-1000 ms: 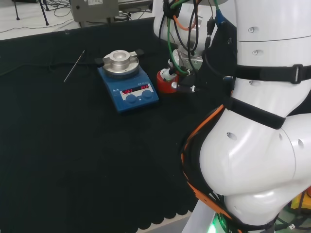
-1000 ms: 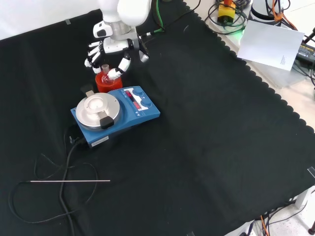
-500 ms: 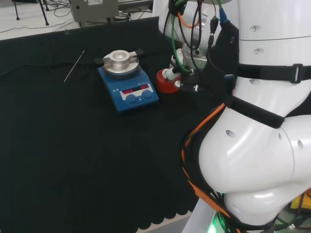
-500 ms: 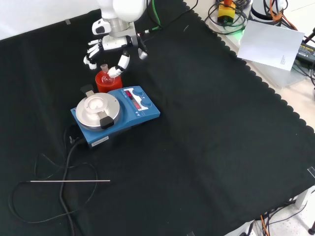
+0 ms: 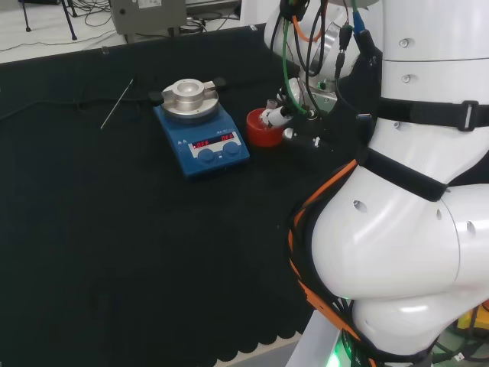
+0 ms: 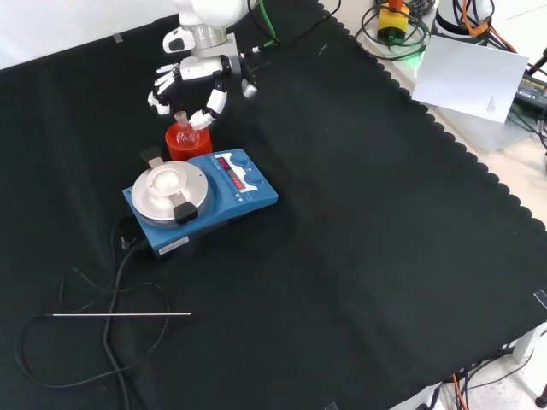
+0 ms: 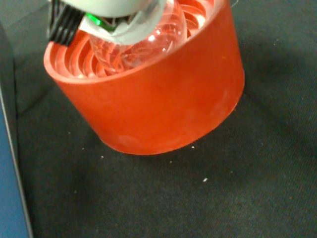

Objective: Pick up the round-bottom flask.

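Front view gives me the flask seated in the red stand, which sits on the cloth just behind the blue stirrer. My hand hangs just above and behind it, fingers curled down around the neck; whether they touch the glass I cannot tell. From the wrist I see the clear bulb resting inside the ribbed stand. A thin rod lies well apart.
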